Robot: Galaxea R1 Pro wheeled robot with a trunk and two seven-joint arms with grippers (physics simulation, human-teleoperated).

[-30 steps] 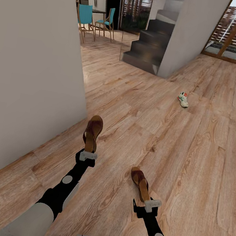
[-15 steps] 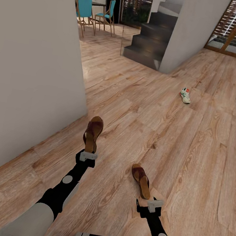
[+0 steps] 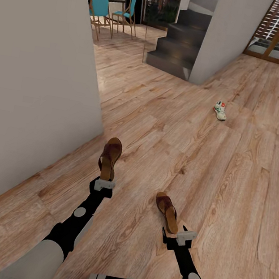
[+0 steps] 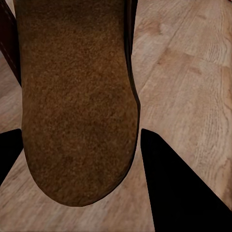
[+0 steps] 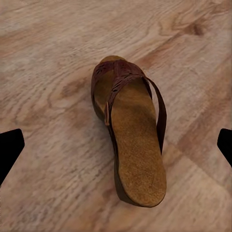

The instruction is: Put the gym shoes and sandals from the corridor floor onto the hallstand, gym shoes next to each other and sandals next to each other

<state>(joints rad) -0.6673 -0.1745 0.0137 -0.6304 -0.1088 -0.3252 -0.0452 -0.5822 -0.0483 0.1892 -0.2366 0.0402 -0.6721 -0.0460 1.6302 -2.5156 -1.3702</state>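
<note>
Your right gripper (image 3: pixel 181 235) has stayed close to its sandal (image 3: pixel 167 212), which still lies at its fingertips, flat on the corridor floor (image 3: pixel 223 181); in the right wrist view the sandal (image 5: pixel 129 135) rests between widely spread fingers (image 5: pixel 9 147), touching neither. Your left gripper (image 3: pixel 104 183) has kept its place and holds the other sandal (image 3: pixel 109 155) by the heel, toe pointing away; its footbed (image 4: pixel 77 101) sits between the two dark fingers (image 4: pixel 179 188) in the left wrist view. One gym shoe (image 3: pixel 220 110) lies well apart, further down the floor near the grey stairs (image 3: pixel 175 50).
</note>
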